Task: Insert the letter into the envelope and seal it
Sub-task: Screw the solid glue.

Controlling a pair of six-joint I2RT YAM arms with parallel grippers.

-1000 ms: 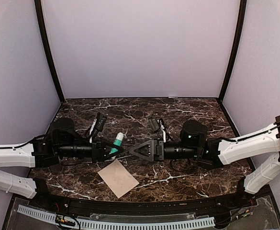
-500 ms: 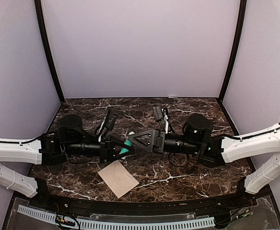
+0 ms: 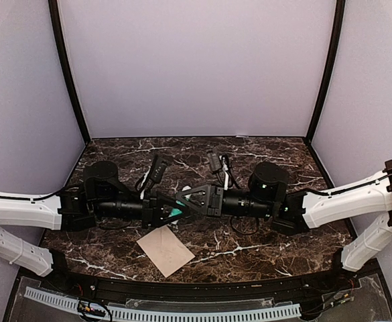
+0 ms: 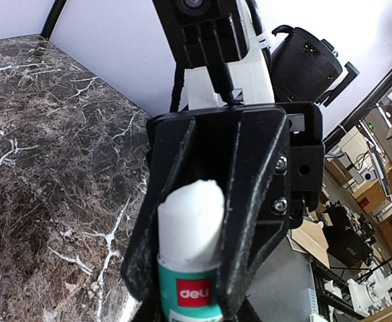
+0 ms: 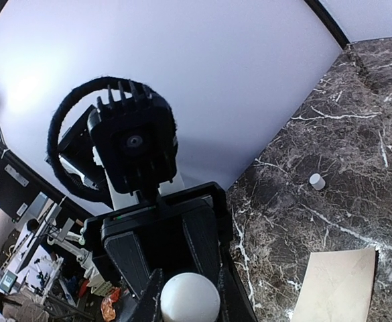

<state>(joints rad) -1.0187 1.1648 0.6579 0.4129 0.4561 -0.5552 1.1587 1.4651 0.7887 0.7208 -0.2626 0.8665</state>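
Observation:
A teal and white glue stick (image 3: 177, 209) hangs above the table's middle, held white end up between both grippers. My left gripper (image 3: 171, 213) is shut on its teal body (image 4: 187, 295). My right gripper (image 3: 182, 202) comes from the opposite side, with its fingers (image 4: 249, 221) closed on the stick's white end (image 5: 189, 302). The envelope (image 3: 165, 249), a flat cream paper, lies on the marble in front of the grippers and also shows in the right wrist view (image 5: 340, 285). No gripper touches it. The letter is hidden.
A small white cylinder (image 5: 316, 181) stands on the dark marble table (image 3: 269, 248) beneath the left arm. Purple walls close the back and sides. A black rail (image 3: 202, 288) runs along the near edge.
Both arms moved toward each other. The right gripper went from open to closed on the glue stick's white end. The left kept its hold on the stick, still white end up. The paper stayed put.

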